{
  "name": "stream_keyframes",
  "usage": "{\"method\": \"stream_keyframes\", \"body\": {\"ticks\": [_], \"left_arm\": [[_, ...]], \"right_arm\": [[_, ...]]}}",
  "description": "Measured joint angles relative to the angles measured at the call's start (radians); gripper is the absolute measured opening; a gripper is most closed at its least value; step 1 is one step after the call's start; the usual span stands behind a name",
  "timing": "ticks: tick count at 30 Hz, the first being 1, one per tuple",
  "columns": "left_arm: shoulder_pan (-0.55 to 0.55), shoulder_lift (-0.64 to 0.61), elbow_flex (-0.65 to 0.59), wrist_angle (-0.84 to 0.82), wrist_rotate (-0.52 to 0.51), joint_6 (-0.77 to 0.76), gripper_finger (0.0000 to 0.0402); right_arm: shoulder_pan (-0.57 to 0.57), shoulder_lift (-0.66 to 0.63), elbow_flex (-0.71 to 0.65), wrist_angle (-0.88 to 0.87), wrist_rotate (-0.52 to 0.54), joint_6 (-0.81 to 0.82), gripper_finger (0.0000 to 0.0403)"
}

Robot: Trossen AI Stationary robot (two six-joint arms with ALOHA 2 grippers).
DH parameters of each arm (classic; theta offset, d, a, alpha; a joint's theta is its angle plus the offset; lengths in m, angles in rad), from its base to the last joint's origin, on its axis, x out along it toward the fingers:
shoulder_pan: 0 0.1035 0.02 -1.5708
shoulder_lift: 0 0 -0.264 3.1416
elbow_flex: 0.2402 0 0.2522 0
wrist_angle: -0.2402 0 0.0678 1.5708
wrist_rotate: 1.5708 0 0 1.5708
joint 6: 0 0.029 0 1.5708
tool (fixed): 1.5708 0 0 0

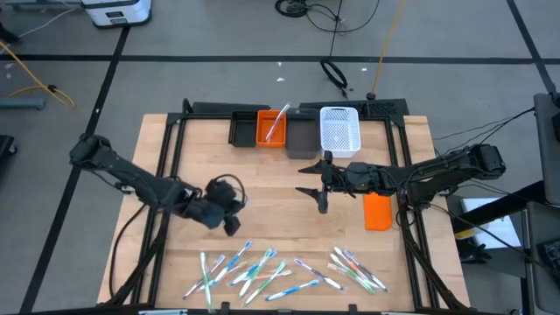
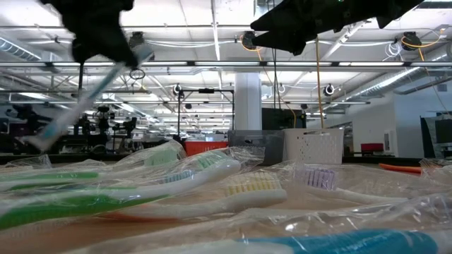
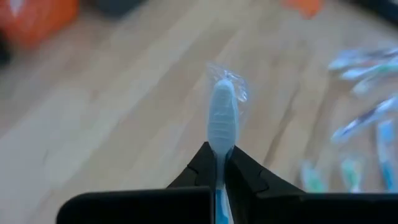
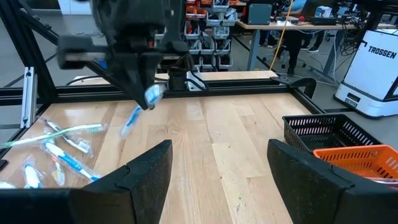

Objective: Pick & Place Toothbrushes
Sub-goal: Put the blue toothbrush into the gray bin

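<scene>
My left gripper (image 1: 232,225) hangs over the table's left middle, shut on a light-blue toothbrush (image 3: 222,118) in a clear wrapper. The low view shows that toothbrush (image 2: 70,113) slanting down below the gripper (image 2: 106,39). Many other wrapped toothbrushes (image 1: 262,271) lie flat along the near edge. One toothbrush (image 1: 276,122) leans in the orange bin (image 1: 265,136). My right gripper (image 1: 319,188) waits open above the table's middle, holding nothing; its fingers frame the right wrist view (image 4: 217,174). My left gripper pinches the toothbrush between its two fingers (image 3: 205,165), near one end of the brush. The wrapped length (image 3: 221,134) sticks out forward past the fingertips, roughly along them. The brush is lifted clear of the table and slants downward (image 4: 138,112).
At the far edge stand a black bin (image 1: 242,129), the orange bin, a grey bin (image 1: 300,140) and a white basket (image 1: 339,131). A flat orange block (image 1: 377,211) lies right of centre. Bare wood lies between the bins and the toothbrushes.
</scene>
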Motion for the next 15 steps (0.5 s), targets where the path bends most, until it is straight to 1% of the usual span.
{"method": "stream_keyframes", "body": {"ticks": [4, 6, 9, 12, 15], "left_arm": [[0.063, 0.001, 0.000, 0.210, 0.001, 0.230, 0.0004], [0.094, 0.001, 0.000, 0.296, 0.001, 0.312, 0.0008], [0.141, 0.001, 0.000, 0.392, 0.009, 0.394, 0.0010], [0.183, 0.001, 0.000, 0.455, 0.069, 0.457, 0.0004], [0.217, 0.023, 0.001, 0.530, 0.120, 0.489, 0.0010]], "right_arm": [[0.000, 0.000, 0.000, 0.011, 0.000, 0.021, 0.0254], [0.000, 0.000, 0.000, 0.020, 0.000, 0.026, 0.0254], [0.000, 0.000, 0.000, 0.043, -0.002, 0.027, 0.0254], [0.000, 0.001, 0.000, 0.093, -0.002, 0.027, 0.0254], [0.000, 0.022, 0.000, 0.172, -0.002, 0.027, 0.0254]]}}
